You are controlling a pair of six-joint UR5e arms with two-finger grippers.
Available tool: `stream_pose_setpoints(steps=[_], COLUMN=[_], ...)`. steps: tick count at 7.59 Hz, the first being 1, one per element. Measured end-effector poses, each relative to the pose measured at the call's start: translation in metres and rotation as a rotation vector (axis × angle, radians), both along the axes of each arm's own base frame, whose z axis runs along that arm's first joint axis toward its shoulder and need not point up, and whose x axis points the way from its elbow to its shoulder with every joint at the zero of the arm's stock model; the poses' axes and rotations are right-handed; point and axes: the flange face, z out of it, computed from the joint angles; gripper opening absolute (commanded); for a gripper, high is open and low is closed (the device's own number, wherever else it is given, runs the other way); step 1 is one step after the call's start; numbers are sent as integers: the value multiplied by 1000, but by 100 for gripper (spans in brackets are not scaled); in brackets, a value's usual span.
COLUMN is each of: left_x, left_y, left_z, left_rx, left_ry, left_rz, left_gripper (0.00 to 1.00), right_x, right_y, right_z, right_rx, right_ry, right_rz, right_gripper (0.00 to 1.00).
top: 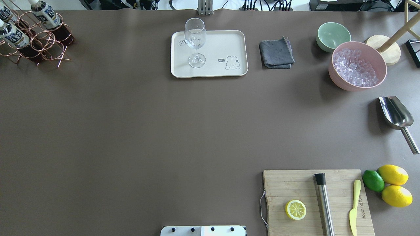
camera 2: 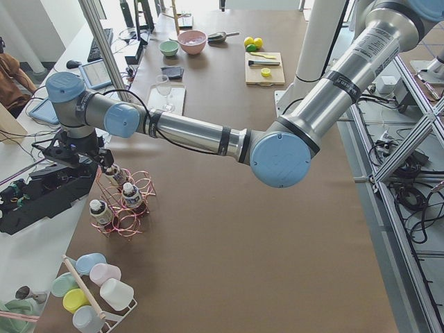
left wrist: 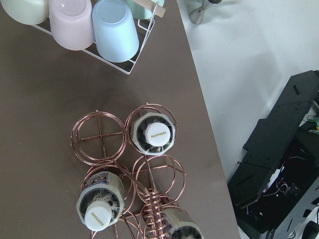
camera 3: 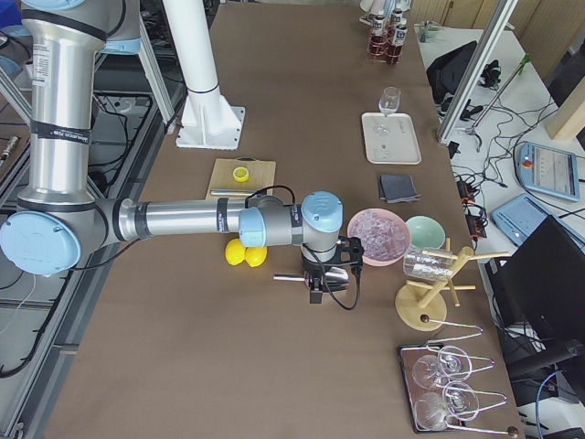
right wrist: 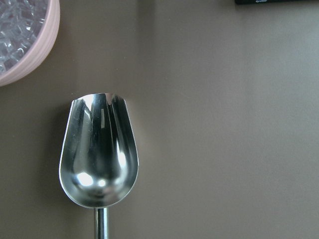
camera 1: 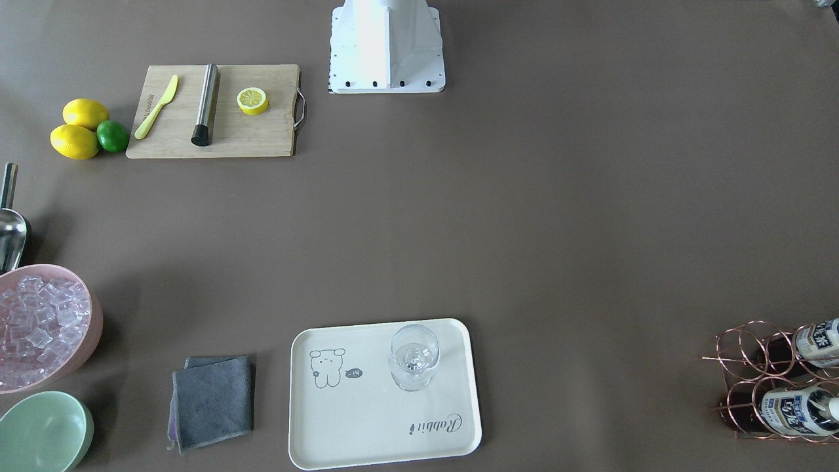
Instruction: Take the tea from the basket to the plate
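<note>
Three tea bottles stand in the copper wire basket (top: 42, 42) at the table's far left corner; one tea bottle (top: 18, 37) is nearest. In the left wrist view I look straight down on the basket (left wrist: 99, 137) and a white cap (left wrist: 158, 135). My left gripper (camera 2: 97, 161) hovers above the basket; it is open. The cream plate (top: 223, 46) lies at the far middle with a wine glass (top: 195, 39) on it. My right gripper (camera 3: 331, 274) hangs over a metal scoop (right wrist: 98, 159); it is open.
A pink bowl of ice (top: 357, 67), a mint-green bowl (top: 333, 34) and a grey cloth (top: 276, 52) sit right of the plate. A cutting board (top: 295, 183) with a lemon half, muddler and knife lies near right. A rack of pastel cups (left wrist: 94, 30) stands beside the basket.
</note>
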Motion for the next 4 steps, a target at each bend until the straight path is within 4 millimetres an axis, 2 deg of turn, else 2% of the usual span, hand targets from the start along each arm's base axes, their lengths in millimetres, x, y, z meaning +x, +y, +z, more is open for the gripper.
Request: stream_pose_setpoints(steps=[3,4], left_x=[25,31], left_y=[-4,-4], left_z=[9,14], left_rx=[-46,-59], left_ry=[0,4], left_rz=[-23,-29], left_gripper=[98,94], right_x=[0,0], right_y=[0,0], right_z=[-2,-2], right_rx=[3,4], right_ry=[-2,-3], right_rz=[0,0], right_gripper=[100,100])
